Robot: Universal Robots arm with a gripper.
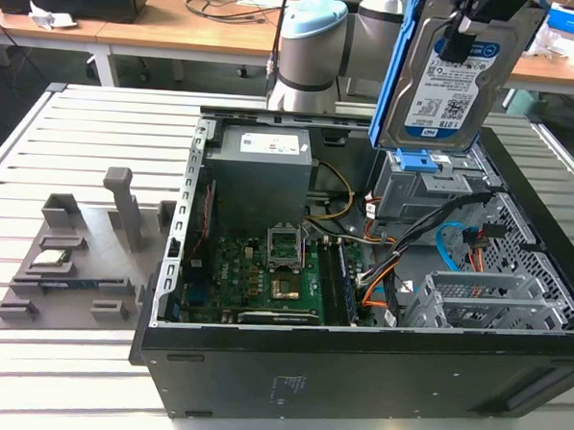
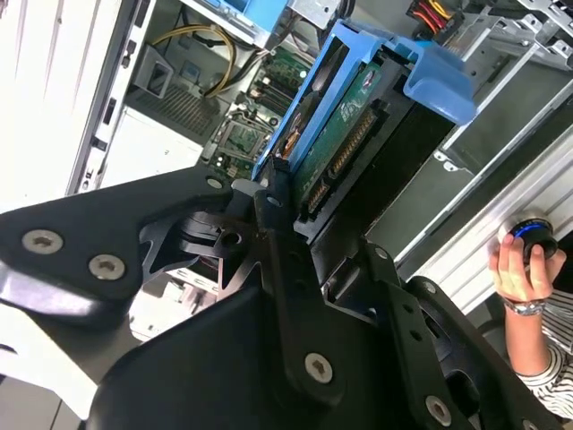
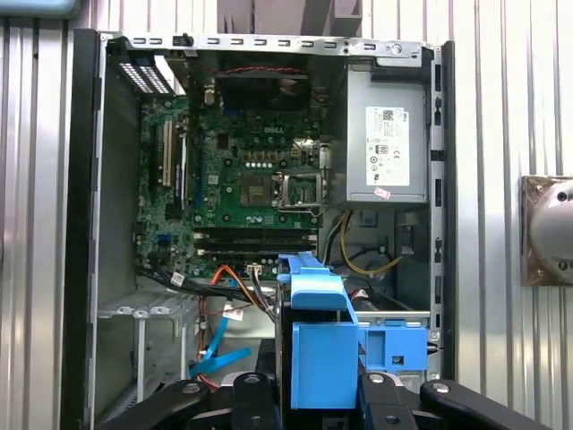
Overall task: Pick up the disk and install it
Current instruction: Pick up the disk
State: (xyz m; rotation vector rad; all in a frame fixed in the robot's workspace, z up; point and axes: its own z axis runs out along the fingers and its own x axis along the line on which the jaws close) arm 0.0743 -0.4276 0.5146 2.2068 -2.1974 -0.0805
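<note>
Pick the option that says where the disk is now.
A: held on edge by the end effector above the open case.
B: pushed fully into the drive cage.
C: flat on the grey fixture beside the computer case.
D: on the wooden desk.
A: the end effector grips the disk on edge, in the air over the open computer case.

Bright, even indoor light from overhead, with soft shadows and some blown-out whites.

In the exterior view the table point(image 1: 80, 117) slats shine pale and the disk point(image 1: 446, 84) label reads evenly lit. The inside of the open computer case point(image 1: 357, 349) below the gripper point(image 1: 462, 32) lies in mild shade. In the second wrist view the table beside the gripper burns out to white, and the black gripper body goes dark with little detail. In the first wrist view the slat lines run straight to the edges.
</note>
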